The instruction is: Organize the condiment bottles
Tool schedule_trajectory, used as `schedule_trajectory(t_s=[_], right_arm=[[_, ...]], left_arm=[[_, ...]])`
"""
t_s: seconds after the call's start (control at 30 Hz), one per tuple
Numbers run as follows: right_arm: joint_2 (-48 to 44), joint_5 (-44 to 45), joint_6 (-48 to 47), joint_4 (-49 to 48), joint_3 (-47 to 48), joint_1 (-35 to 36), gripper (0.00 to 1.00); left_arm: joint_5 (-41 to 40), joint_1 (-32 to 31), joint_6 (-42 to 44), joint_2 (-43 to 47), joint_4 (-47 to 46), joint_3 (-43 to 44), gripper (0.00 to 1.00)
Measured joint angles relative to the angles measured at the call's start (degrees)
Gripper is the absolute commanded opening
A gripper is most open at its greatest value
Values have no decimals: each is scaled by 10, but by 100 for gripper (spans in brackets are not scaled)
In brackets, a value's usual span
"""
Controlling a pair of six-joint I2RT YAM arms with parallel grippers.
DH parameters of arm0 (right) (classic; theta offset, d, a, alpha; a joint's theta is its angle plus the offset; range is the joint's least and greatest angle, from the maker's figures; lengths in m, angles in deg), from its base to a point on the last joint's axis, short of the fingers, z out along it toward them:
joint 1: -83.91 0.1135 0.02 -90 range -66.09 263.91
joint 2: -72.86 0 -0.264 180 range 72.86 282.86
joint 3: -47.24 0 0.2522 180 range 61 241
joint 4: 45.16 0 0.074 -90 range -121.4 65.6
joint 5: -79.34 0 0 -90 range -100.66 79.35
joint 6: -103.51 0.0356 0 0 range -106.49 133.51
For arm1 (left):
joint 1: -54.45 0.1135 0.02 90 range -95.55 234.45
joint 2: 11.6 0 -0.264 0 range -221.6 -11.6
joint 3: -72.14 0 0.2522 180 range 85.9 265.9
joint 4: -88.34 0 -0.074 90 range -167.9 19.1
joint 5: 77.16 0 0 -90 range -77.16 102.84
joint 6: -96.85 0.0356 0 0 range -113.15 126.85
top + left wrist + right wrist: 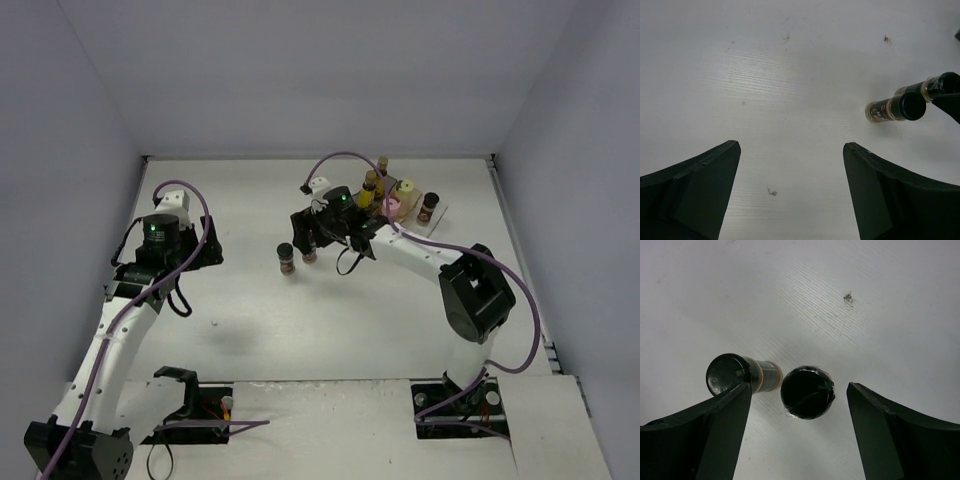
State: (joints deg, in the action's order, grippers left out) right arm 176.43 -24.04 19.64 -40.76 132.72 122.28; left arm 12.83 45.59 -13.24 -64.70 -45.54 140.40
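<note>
Two brown, dark-capped spice jars stand in the middle of the table. My right gripper (311,243) is open and straddles one jar (310,256). In the right wrist view that jar's black cap (807,391) sits between the fingers with a gap on each side. The other jar (287,258) (742,374) stands just outside the left finger (722,430). Several more condiment bottles (375,180), one pink-lidded (393,207), stand grouped at the back right. My left gripper (203,250) (790,146) hangs open over bare table at the left, with both jars (890,107) off to its right.
Small translucent bins (436,212) hold the back-right bottles near the rear wall. Grey walls close in the table on three sides. The right arm's purple cable (340,157) loops above the bottles.
</note>
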Motion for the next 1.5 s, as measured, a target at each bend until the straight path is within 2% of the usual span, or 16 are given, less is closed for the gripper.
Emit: schedule_trajectory(t_s=[0.2, 0.3, 0.37, 0.4, 0.47, 0.5, 0.7, 0.8, 0.9, 1.2, 1.5], right_arm=[[18, 2, -1, -7, 6, 0, 68], [26, 6, -2, -7, 6, 0, 59], [28, 9, -3, -7, 6, 0, 47], [29, 10, -3, -7, 6, 0, 38], [29, 15, -2, -7, 6, 0, 29], [29, 19, -2, -7, 6, 0, 22], [21, 70, -2, -6, -1, -1, 4], [-5, 113, -1, 4, -19, -10, 0], [-50, 147, 5, 19, -38, -39, 0], [-195, 207, 16, 58, -56, -170, 0], [-201, 197, 44, 66, -68, -299, 0]], left_arm=[[0, 0, 0, 0, 0, 0, 85], [0, 0, 0, 0, 0, 0, 86], [0, 0, 0, 0, 0, 0, 86], [0, 0, 0, 0, 0, 0, 86], [0, 0, 0, 0, 0, 0, 86], [0, 0, 0, 0, 0, 0, 86], [0, 0, 0, 0, 0, 0, 86], [0, 0, 0, 0, 0, 0, 86], [0, 0, 0, 0, 0, 0, 86], [0, 0, 0, 0, 0, 0, 86], [0, 0, 0, -3, 0, 0, 86]])
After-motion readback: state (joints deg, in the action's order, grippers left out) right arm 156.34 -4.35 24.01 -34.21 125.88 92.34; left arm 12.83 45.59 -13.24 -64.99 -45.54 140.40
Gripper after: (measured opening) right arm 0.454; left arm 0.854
